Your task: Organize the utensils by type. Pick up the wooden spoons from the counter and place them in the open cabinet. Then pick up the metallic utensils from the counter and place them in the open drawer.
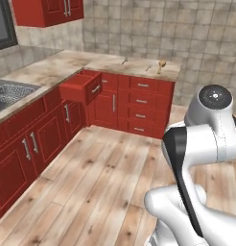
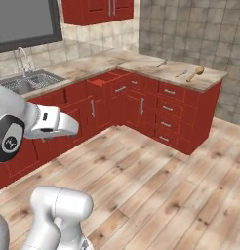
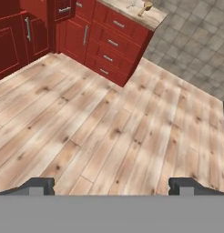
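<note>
A rendered kitchen with red cabinets and a pale wooden floor [image 3: 114,123]. The robot stands out in the middle of the floor, well apart from the counter [image 2: 141,66], a beige veined slab running along two walls. Near the far end of that counter lies the wooden spoon [image 2: 195,73], with one thin grey fork [image 2: 181,73] just beside it and a second fork [image 2: 162,63] a little further along. All three lie loose and untouched on the stone, so sorting has not yet begun. Below the counter's corner, the open drawer [image 1: 82,87] juts out, ready for the forks. A red wall cabinet [image 1: 48,10] hangs high above. The gripper [image 3: 112,185] looks down at bare floor with its jaws spread wide and nothing between them, probably because the base must first drive closer.
</note>
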